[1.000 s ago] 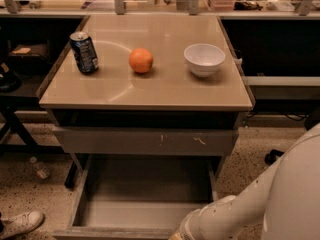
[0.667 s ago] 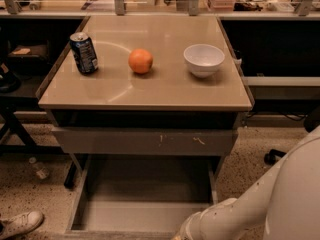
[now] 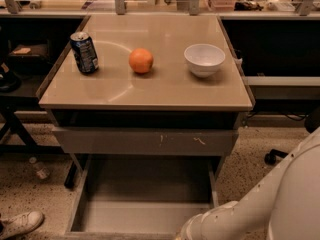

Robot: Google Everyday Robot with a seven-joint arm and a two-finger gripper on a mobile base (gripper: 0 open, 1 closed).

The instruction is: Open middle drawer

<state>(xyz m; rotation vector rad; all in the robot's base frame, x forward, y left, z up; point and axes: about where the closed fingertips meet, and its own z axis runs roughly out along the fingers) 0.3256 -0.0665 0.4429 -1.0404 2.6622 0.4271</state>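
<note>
Hardly anything moved since a second ago: white robot arm (image 3: 260, 204) and pulled-out drawer in the same places, nothing shifted on top. Arm reaching in from 5 o'clock, wrist end dropping off the lower edge near 6 o'clock, just beside the front right corner of the open drawer. End effector out of sight below that edge; cannot tell whether spread, pressed together or pinching anything. Wide shallow grey middle drawer (image 3: 140, 184) drawn well out toward 6 o'clock beneath the tan flat-topped counter (image 3: 150, 94), bare floor and side walls open to view, nothing seen inside. Straight above it, at 12 o'clock, taller grey drawer front (image 3: 145, 141) with white scratch marks, closed. Higher still, a dark slot (image 3: 145, 120) just under the counter top; cannot tell what sits there. On the counter, dark blue soda can (image 3: 84, 52) at 9 o'clock from the round orange fruit (image 3: 141, 60), white ceramic bowl (image 3: 204, 60) at 3 o'clock, all three well apart and untouched. Judging by the length of drawer floor showing, opening as good as done. Left, at most: a last bit of travel, then letting go and drawing the arm clear
</note>
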